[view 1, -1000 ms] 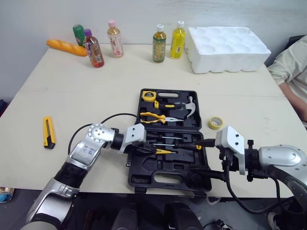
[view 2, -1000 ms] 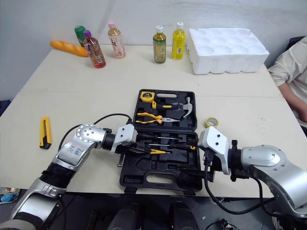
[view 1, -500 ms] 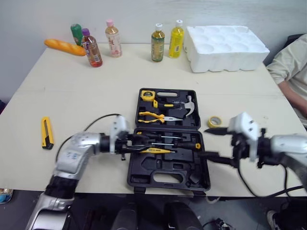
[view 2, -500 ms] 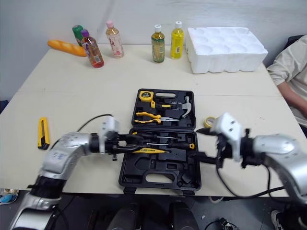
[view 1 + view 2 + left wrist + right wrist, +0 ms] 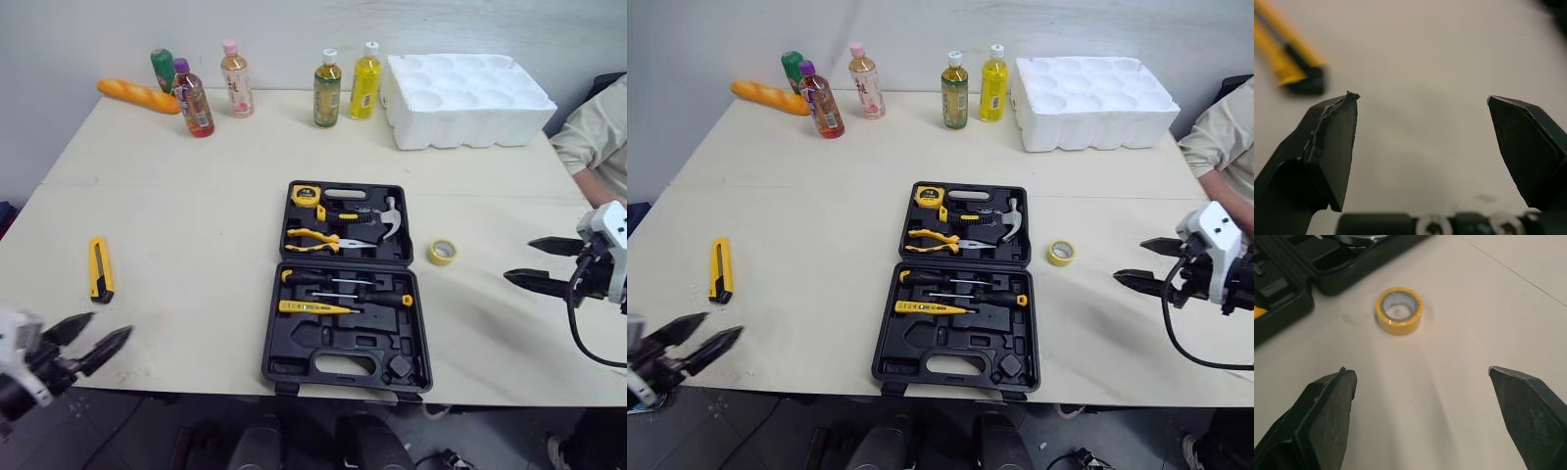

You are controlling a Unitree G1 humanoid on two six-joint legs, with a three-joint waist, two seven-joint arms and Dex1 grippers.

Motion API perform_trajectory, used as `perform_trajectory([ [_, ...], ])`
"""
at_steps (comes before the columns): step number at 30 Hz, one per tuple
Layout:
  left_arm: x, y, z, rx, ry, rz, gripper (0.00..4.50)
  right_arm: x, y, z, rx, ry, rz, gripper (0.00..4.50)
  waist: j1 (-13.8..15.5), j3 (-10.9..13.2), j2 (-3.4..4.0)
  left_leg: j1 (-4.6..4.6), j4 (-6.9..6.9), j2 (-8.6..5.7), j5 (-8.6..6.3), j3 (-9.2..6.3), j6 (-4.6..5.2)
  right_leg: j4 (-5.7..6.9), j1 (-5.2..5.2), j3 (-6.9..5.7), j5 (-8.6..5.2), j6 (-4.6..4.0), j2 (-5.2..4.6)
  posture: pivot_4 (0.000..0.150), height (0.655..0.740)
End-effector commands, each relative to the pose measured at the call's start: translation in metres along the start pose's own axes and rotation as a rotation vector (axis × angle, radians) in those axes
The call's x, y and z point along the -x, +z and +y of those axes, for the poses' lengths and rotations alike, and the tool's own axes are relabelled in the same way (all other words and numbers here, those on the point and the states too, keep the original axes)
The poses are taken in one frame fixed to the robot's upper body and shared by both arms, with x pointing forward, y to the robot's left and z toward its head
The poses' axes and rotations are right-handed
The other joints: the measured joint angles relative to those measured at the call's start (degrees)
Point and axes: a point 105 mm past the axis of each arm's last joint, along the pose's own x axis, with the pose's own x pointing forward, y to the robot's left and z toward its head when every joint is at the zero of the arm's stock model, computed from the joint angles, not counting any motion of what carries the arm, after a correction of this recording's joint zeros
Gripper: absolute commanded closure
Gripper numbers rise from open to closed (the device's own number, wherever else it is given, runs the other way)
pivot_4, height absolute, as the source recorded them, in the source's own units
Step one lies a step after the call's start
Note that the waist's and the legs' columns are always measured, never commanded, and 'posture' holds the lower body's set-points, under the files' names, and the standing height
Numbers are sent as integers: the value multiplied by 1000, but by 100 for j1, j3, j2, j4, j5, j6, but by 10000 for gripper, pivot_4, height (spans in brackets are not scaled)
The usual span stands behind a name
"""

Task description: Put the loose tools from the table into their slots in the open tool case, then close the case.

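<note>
Case [image 5: 323, 341] lies open (left pincer [image 5: 109, 326] and right pincer [image 5: 519, 259] both spread, empty).

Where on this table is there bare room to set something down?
Widest bare patch: between the yellow utility knife and the open black plastic tool case. Also free: the middle band between the case and the row of drink bottles. Crowded: back edge, bottles and white foam tray.
</note>
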Motion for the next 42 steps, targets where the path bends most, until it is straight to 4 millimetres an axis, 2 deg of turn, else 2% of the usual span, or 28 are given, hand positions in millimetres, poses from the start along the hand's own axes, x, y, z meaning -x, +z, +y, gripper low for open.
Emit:
perform_trajectory([
  [1, 21, -4, 32, -32, 138, 37, 400, 19, 8, -16, 33, -70, -13, 0, -8, 0, 0, 1, -3, 0, -1, 1, -1, -1, 0, 0, -1, -2, -1, 1500, 7400],
  [3, 25, -6, 46, -22, 192, 48, 400, 20, 7, -18, 30, -77, -12, 0, -14, 1, 2, 2, -7, 0, -1, 2, -2, -1, -2, 1, -2, -4, -2, 1500, 7400],
  [5, 18, -5, 48, -29, 189, 50, 400, 20, 5, -16, 35, -75, -4, 0, -22, 1, 3, 3, -8, 0, -1, 1, -2, 0, -2, 0, -2, -5, -3, 1500, 7400],
  [10, 0, -3, 39, -42, 139, 43, 400, 21, 7, -13, 41, -73, -9, 0, -28, 1, 5, 3, -12, 0, -4, 2, -8, 0, -3, 1, -2, -6, -9, 1500, 7400],
  [17, -11, 4, 32, -67, 86, 42, 400, 22, 13, -5, 57, -70, -10, 0, -78, 1, 5, 1, -13, 0, -6, 2, -11, 1, -5, -1, -3, -7, -9, 1500, 7400],
  [21, -18, 14, 23, -67, 102, 5, 400, 10, 35, 19, 85, 14, -65, 0, -151, 2, 6, 3, -15, 0, -6, 1, -11, 5, -5, -1, -3, -6, -8, 1500, 7400],
  [24, -23, 25, 18, -75, 187, -19, 400, -1, 54, 46, 100, 112, -114, 0, -145, 1, 6, 3, -13, 0, -6, 1, -11, 7, -5, 0, -3, -6, -8, 1500, 7400],
  [28, -30, 33, 10, 8, 306, -29, 400, -20, 91, 96, 135, 313, -227, 0, -136, 2, 6, 1, -11, 0, -6, 1, -11, 8, -5, 0, -2, -5, -6, 1500, 7400],
  [32, -36, 38, 12, 52, 495, 53, 400, -34, 133, 145, 187, 543, -367, 0, -131, 3, 0, 3, -3, 0, -4, -1, -15, 18, -6, -2, -1, -3, -1, 1500, 7400],
  [36, -49, 48, 8, 108, 507, 61, 400, -45, 147, 168, 249, 660, -403, 0, -104, 0, -7, -5, -4, 0, -4, -9, -21, 13, -9, -10, -1, -3, 3, 1500, 7400],
  [39, -53, 39, 13, 179, 545, 110, 400, -52, 159, 184, 287, 748, -443, 0, -108, 0, -7, -13, 4, -1, -7, -5, -25, 4, -10, -7, 0, -1, 2, 1500, 7400],
  [42, -57, 38, 22, 141, 579, 147, 400, -56, 168, 191, 291, 782, -480, 0, -133, -1, -9, -14, 6, -1, 1, -4, -43, 3, -12, -7, 0, 0, 3, 1500, 7400],
])
